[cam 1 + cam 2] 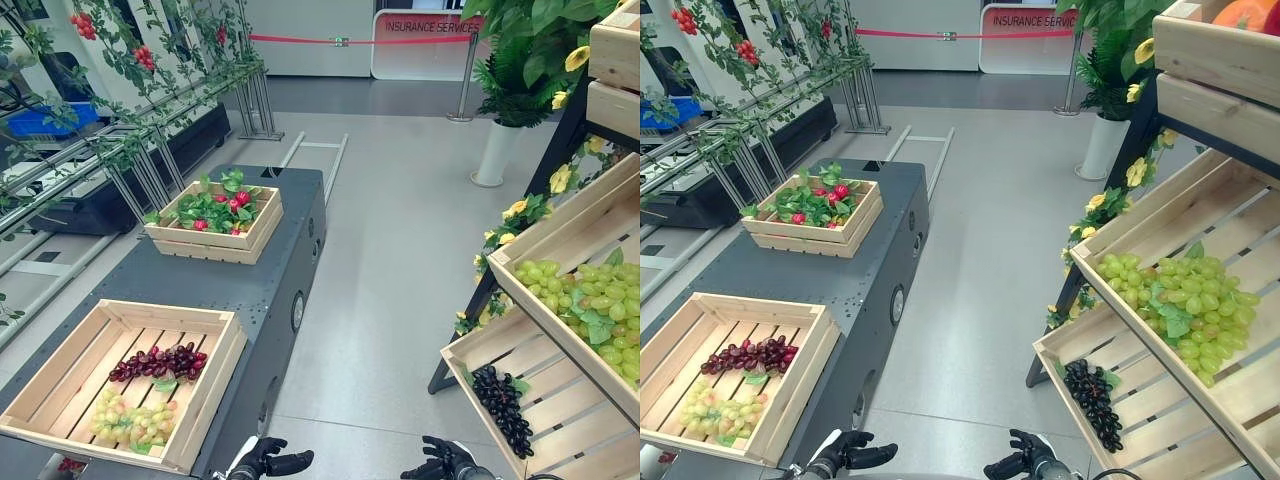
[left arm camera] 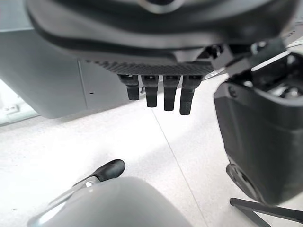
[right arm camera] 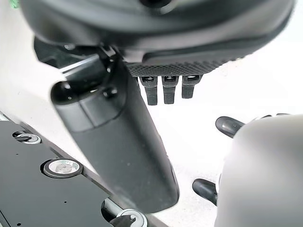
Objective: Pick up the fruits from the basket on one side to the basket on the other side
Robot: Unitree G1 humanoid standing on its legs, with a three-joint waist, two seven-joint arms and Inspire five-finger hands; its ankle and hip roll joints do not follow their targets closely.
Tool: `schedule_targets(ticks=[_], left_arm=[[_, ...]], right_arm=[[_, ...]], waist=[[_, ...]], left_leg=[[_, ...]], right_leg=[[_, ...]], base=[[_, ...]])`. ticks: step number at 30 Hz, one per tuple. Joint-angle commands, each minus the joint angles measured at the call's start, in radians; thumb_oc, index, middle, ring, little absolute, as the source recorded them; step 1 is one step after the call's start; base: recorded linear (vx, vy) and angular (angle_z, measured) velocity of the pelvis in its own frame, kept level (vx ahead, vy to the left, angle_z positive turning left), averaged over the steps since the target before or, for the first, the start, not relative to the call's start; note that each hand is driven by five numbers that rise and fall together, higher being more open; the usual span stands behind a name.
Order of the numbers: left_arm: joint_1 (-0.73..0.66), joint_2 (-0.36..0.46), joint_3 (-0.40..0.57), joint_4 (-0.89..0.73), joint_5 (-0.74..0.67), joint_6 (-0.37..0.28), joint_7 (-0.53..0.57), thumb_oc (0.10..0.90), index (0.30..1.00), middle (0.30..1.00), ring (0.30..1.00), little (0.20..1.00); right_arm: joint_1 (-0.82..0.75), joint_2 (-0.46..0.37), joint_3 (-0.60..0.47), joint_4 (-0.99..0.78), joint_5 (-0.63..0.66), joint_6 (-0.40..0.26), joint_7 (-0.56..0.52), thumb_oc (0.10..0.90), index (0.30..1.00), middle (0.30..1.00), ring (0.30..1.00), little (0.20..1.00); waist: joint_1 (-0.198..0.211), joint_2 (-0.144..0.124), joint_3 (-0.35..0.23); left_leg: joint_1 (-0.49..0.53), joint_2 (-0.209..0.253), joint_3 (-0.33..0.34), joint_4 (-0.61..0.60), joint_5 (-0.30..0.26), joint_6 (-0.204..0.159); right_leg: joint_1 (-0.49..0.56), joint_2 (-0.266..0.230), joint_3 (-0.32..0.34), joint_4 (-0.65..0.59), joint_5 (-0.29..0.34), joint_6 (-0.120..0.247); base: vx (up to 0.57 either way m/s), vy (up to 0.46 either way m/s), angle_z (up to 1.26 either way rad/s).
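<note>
On the dark table at my left stands a wooden crate (image 1: 218,375) holding a purple grape bunch (image 1: 160,362) and a green grape bunch (image 1: 130,420). Farther along the table a smaller crate (image 1: 215,245) holds red fruits (image 1: 228,207) among leaves. To my right a slanted shelf carries a crate of green grapes (image 1: 595,300), and below it a crate (image 1: 560,400) with a dark grape bunch (image 1: 503,405). My left hand (image 1: 270,460) and right hand (image 1: 440,462) hang high over the floor between table and shelf. Both are open and empty, fingers (image 2: 163,94) straight.
Grey floor runs between the table (image 1: 280,290) and the shelf. A white plant pot (image 1: 492,150) and a barrier post (image 1: 465,75) with a red rope stand at the back. Metal racks (image 1: 150,170) with vines line the left side.
</note>
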Motion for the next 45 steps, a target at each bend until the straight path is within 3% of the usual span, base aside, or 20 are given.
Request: schedule_targets(ticks=[1, 10, 25, 29, 36, 45], left_arm=[[-0.090, -0.057, -0.016, -0.007, 0.000, -0.080, 0.008, 0.800, 0.900, 0.900, 0.900, 0.900], [-0.084, -0.054, -0.014, -0.005, -0.016, -0.082, -0.025, 0.800, 0.900, 0.900, 0.900, 0.900], [-0.081, -0.052, -0.005, -0.024, -0.026, -0.146, 0.020, 0.800, 0.900, 0.900, 0.900, 0.900], [-0.087, -0.049, -0.004, -0.028, -0.012, -0.182, 0.087, 0.800, 0.900, 0.900, 0.900, 0.900], [-0.091, -0.048, -0.001, -0.027, -0.007, -0.190, 0.096, 0.800, 0.900, 0.900, 0.900, 0.900], [-0.079, -0.036, -0.021, -0.048, 0.072, -0.188, 0.122, 0.800, 0.900, 0.900, 0.900, 0.900]], right_arm=[[-0.079, 0.000, 0.049, 0.026, -0.027, -0.031, -0.002, 0.800, 0.900, 0.900, 0.900, 0.900], [-0.079, -0.006, 0.051, 0.015, -0.028, -0.029, 0.001, 0.800, 0.900, 0.900, 0.900, 0.900], [-0.071, -0.003, 0.056, 0.007, -0.023, -0.023, -0.007, 0.800, 0.900, 0.900, 0.900, 0.900], [-0.070, -0.005, 0.056, 0.008, -0.022, -0.030, -0.008, 0.800, 0.900, 0.900, 0.900, 0.900], [-0.074, -0.003, 0.065, 0.001, -0.018, -0.033, 0.002, 0.800, 0.900, 0.900, 0.900, 0.900], [-0.084, -0.001, 0.055, -0.029, 0.073, -0.027, 0.065, 0.800, 0.900, 0.900, 0.900, 0.900]], waist=[[0.020, -0.024, 0.069], [0.021, -0.025, 0.069], [0.023, -0.020, 0.070], [0.025, -0.023, 0.074], [0.030, -0.026, 0.075], [0.036, -0.010, 0.079]], left_leg=[[0.049, -0.052, 0.043, 0.009, -0.148, 0.007], [0.052, -0.052, 0.036, 0.009, -0.150, 0.006], [0.052, -0.053, 0.033, 0.009, -0.148, 0.004], [0.049, -0.054, 0.030, 0.009, -0.147, 0.005], [0.045, -0.054, 0.028, 0.009, -0.145, 0.004], [0.047, -0.050, 0.039, 0.009, -0.132, -0.005]], right_leg=[[0.024, 0.013, 0.031, 0.006, -0.053, 0.000], [0.027, 0.014, 0.029, 0.006, -0.055, -0.001], [0.031, 0.011, 0.022, 0.006, -0.059, -0.003], [0.029, 0.011, 0.021, 0.006, -0.058, -0.004], [0.030, 0.011, 0.013, 0.006, -0.059, -0.006], [0.032, 0.011, 0.002, 0.006, -0.069, -0.016]], base=[[-0.04, -0.011, 0.00], [0.00, 0.000, 0.00], [0.00, 0.000, 0.00], [0.00, 0.000, 0.00], [0.00, -0.021, 0.01], [0.04, -0.018, 0.02]])
